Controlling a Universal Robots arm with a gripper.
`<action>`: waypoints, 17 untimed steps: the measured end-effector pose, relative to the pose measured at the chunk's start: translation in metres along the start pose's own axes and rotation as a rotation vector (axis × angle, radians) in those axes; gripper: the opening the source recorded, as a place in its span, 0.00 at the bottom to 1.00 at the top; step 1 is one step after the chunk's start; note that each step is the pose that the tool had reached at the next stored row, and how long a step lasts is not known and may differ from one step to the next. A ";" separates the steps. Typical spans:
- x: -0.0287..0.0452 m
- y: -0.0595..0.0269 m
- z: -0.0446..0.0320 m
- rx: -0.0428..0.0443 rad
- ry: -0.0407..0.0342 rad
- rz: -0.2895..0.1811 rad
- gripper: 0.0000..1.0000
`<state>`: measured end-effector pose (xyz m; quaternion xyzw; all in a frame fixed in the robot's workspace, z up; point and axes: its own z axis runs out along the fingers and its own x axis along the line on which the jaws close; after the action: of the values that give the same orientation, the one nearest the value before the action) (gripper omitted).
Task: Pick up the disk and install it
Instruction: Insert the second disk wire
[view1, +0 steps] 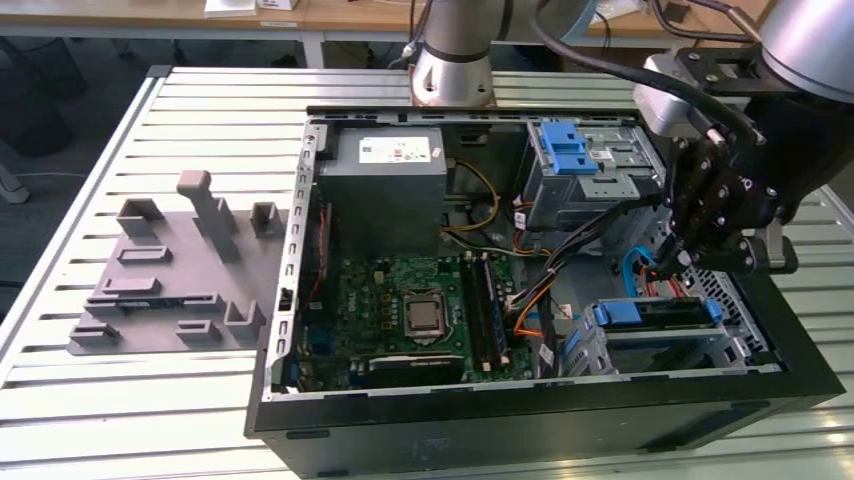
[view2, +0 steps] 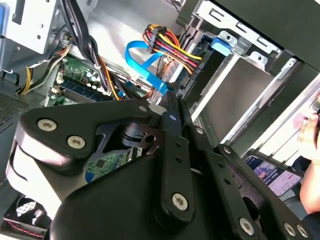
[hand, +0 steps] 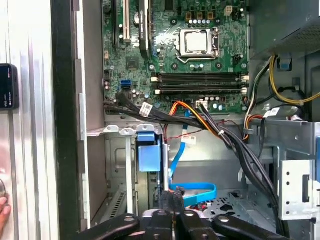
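Observation:
The disk (view1: 654, 314) sits in the lower drive bay at the exterior view's right of the open computer case (view1: 534, 400), its blue side rail facing up. In the first wrist view that blue rail (hand: 149, 150) shows between the bay's silver walls. My gripper (view1: 667, 265) hangs inside the case just above and beside the bay, apart from the disk. Its two thin fingers are pressed together with nothing between them in both wrist views (view2: 172, 102) (hand: 172, 202). A blue data cable (hand: 192, 192) loops right under the fingertips.
The green motherboard (view1: 414, 300) covers part of the case floor. A grey power supply box (view1: 387, 175) and a silver cage with a blue latch (view1: 577, 160) stand at the back. Bundled cables (hand: 220, 135) cross near the bay. A grey fixture (view1: 174, 270) lies on the slatted table. A person's hand (view2: 311, 135) rests outside the case.

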<state>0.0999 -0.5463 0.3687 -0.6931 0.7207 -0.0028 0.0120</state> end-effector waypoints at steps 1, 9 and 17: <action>-0.0016 0.0000 0.0002 -0.0020 0.0011 0.000 0.18; -0.0048 -0.0029 0.0096 -0.0172 0.0062 -0.003 0.25; -0.0048 -0.0038 0.0143 -0.0177 0.0074 -0.011 0.16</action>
<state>0.1042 -0.5414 0.3545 -0.6973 0.7168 0.0009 0.0032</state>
